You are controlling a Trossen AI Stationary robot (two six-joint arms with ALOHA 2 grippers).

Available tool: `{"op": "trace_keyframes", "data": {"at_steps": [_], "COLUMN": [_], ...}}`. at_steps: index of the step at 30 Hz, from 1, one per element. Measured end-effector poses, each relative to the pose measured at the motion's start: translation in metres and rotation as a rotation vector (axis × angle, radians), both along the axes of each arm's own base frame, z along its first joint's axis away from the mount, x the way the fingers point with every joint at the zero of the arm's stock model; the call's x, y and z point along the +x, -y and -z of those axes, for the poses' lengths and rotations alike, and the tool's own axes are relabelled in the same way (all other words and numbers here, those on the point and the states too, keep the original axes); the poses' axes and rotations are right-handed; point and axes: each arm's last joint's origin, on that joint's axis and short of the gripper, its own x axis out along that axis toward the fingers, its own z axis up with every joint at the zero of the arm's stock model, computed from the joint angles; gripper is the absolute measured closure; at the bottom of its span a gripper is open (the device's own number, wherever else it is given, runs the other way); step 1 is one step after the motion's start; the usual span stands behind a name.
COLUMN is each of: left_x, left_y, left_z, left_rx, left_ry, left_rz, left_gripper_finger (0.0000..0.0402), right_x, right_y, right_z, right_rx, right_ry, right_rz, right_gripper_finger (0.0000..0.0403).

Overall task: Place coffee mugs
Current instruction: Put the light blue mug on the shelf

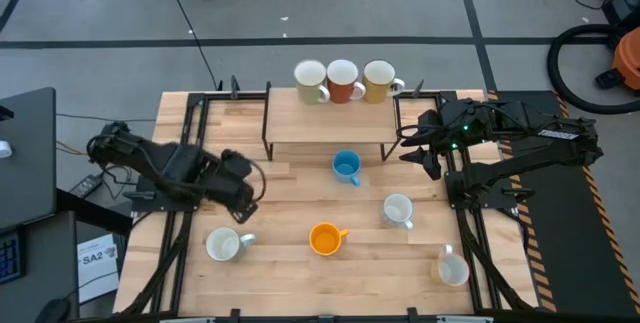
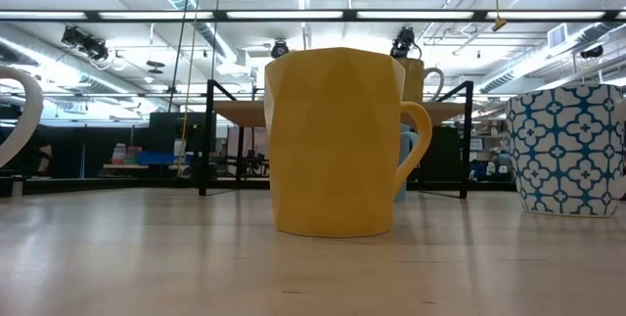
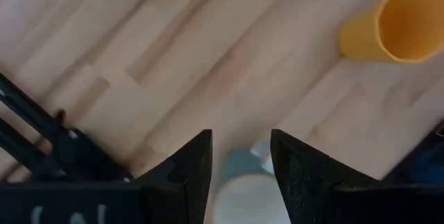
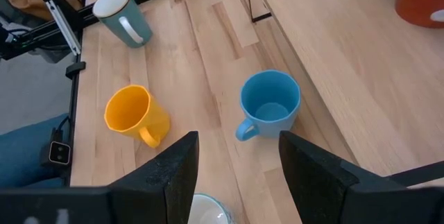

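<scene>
— Where do the mugs stand?

— Three sit in a row on the raised shelf [image 1: 330, 123] at the far side of the table [image 1: 290, 283]: a cream mug [image 1: 310, 81], a red-orange mug [image 1: 343, 80] and a yellow mug [image 1: 379, 80]. Down on the tabletop a blue mug [image 1: 346, 167] stands just in front of the shelf, an orange mug [image 1: 325, 238] near the front, and three pale mugs around it — one on the left [image 1: 223, 246], one on the right [image 1: 398, 210], one at the front right corner [image 1: 453, 267].

— And the arms?

— The left gripper [image 3: 239, 175] hangs over the left pale mug, fingers apart, gripping nothing. The right gripper [image 4: 239, 175] waits by the shelf's right end, jaws part open, empty.
</scene>
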Motion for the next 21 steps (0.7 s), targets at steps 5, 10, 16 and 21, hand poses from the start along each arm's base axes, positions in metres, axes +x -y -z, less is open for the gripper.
{"op": "trace_keyframes", "data": {"at_steps": [5,10,16,21], "left_x": [-0.011,-0.024,-0.032,-0.037], "left_y": [0.024,0.048,0.078,0.103], "left_z": [0.0,0.002,0.011,0.024], "left_rx": [-0.047,-0.092,-0.107,-0.125], "left_ry": [0.018,0.026,-0.002,-0.074], "left_rz": [-0.054,-0.095,-0.124,-0.145], "left_gripper_finger": [0.0249,0.0249,0.0249,0.0249], "right_x": [0.0,0.0,0.0,0.0], "right_y": [0.0,0.0,0.0,0.0], "right_z": [0.0,0.0,0.0,0.0], "right_rx": [-0.017,-0.021,-0.021,-0.021], "right_ry": [-0.001,-0.001,-0.001,0.0], "right_rz": [-0.013,-0.016,-0.016,-0.017], "right_gripper_finger": [0.0197,0.0197,0.0197,0.0197]}}
